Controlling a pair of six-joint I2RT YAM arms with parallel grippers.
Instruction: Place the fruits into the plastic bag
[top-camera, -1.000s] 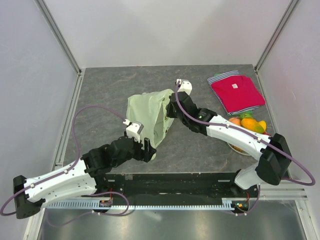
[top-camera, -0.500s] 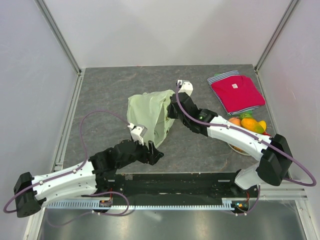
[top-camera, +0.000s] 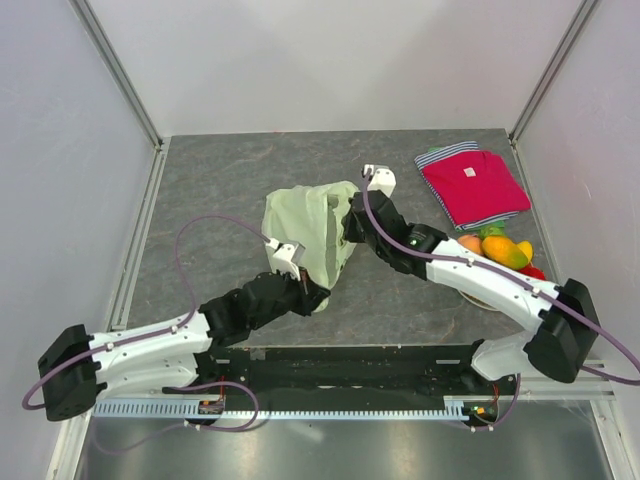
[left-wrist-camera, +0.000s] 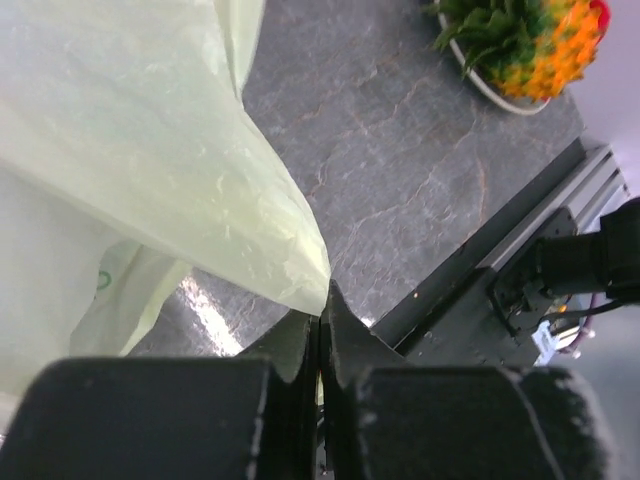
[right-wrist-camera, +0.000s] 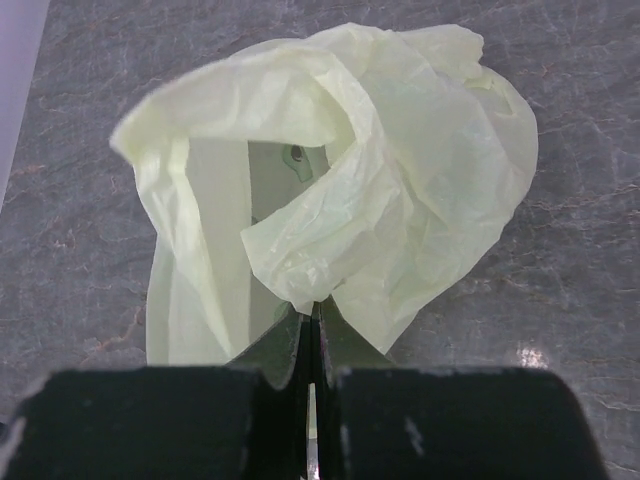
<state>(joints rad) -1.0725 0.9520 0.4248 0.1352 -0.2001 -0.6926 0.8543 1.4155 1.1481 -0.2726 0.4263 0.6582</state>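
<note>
The pale-green plastic bag (top-camera: 305, 225) sits bunched at the centre of the top view, held between the two arms. The left gripper (top-camera: 314, 294) meets its lower edge. In the left wrist view its fingers are pressed together on a pointed corner of the film. The right gripper (top-camera: 352, 222) is at the bag's right edge. Its own camera shows the fingers closed on a crumpled fold, with the bag's mouth gaping above them.

The fruits lie at the right of the top view, well apart from the bag: a peach (top-camera: 470, 243), a yellow-orange piece (top-camera: 503, 251) and a red piece (top-camera: 533, 270). The right arm crosses over them and hides most of their plate (top-camera: 478, 298). Only the left wrist view shows the pineapple (left-wrist-camera: 545, 45) plainly, cut off by the upper right corner.

Bare grey tabletop (top-camera: 200, 180) spreads left of the bag and above it as far as the walls. A folded red shirt (top-camera: 473, 185) fills the upper right corner. A black rail (top-camera: 350, 362) runs along the bottom edge, close below the left gripper. Neither wrist view shows inside the bag beyond one small green printed mark (right-wrist-camera: 297, 153).
</note>
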